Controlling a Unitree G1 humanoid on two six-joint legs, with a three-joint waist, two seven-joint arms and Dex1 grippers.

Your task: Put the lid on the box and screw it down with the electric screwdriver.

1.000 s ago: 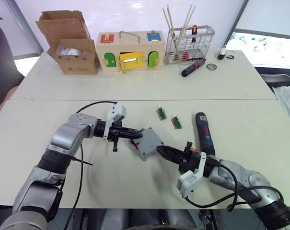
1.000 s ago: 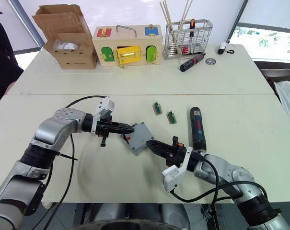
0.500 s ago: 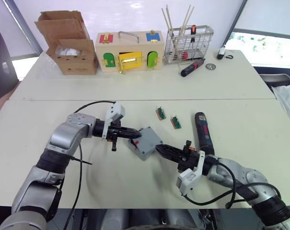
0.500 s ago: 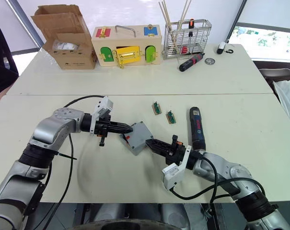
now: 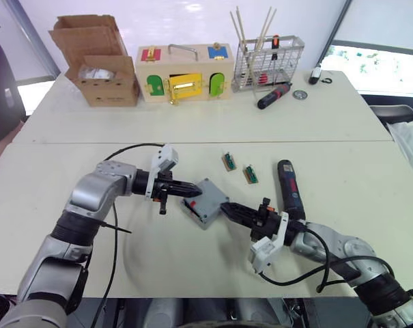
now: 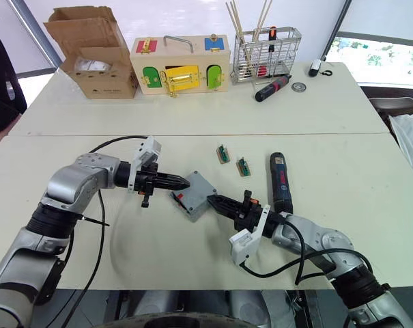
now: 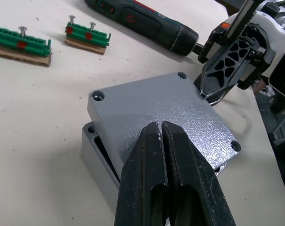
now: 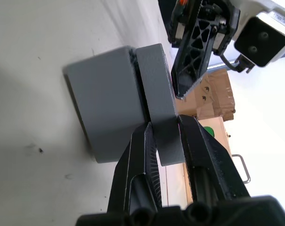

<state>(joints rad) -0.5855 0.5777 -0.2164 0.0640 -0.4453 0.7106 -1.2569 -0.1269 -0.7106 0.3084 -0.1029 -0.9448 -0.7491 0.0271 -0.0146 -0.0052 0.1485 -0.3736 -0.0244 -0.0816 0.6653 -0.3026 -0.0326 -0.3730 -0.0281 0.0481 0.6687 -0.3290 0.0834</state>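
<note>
The small square grey plastic box [image 5: 198, 207] sits at the centre of the frame on the white tabletop [image 5: 192, 123], with the flat square grey plastic lid [image 7: 166, 115] lying on it askew. In the left wrist view one corner of the lid overhangs and a strip of the box's open rim shows beneath it, so seating is incomplete.

The left claw [image 7: 162, 136] is clenched with nothing between its fingers, its tips pressing down on the lid's top face. The right claw [image 8: 163, 129] is grasping the lid by its edge, one finger on each face, from the lower right of centre.

Judgement: the step in hand is alignment of lid to box. It is best done with the left claw keeping light downward pressure as a pivot while the right claw rotates and slides the lid until all four corner holes meet the box corners. Heavy pressure risks pushing the box across the tabletop.

The long dark blue electric screwdriver with red markings [image 5: 289, 192] lies untouched right of centre, just beyond the right claw. Two green screw strips [image 5: 239, 168] lie above centre, well apart from the box.
</note>
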